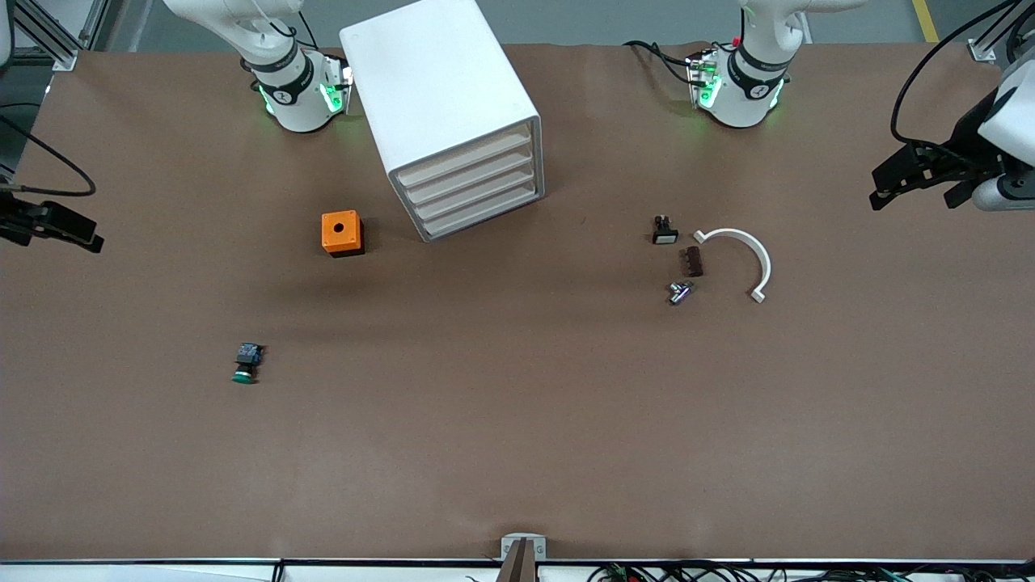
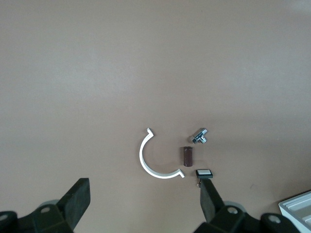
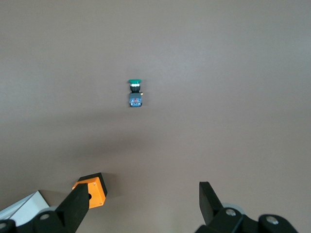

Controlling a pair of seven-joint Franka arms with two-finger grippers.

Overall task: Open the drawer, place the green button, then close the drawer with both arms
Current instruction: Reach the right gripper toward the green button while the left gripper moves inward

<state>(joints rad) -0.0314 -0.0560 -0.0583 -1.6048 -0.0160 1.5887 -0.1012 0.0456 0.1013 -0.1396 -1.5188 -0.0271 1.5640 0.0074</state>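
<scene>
The white cabinet (image 1: 441, 97) stands between the arms' bases, and all of its drawer fronts (image 1: 477, 187) are pushed in. The button (image 1: 247, 364), green cap and dark body, lies on its side on the brown table toward the right arm's end, nearer to the front camera than the orange cube (image 1: 342, 233). The right wrist view shows the button (image 3: 135, 93) well ahead of the open, empty right gripper (image 3: 143, 191). In the front view the right gripper (image 1: 85, 230) hangs over the table's edge at its own end. The left gripper (image 1: 885, 187) hangs open and empty at the other end.
Toward the left arm's end lie a black switch with a white face (image 1: 665, 230), a brown block (image 1: 691, 261), a small metal part (image 1: 680, 291) and a white half-ring (image 1: 740, 259). The left wrist view shows the half-ring (image 2: 155, 165) ahead of the left gripper (image 2: 144, 189).
</scene>
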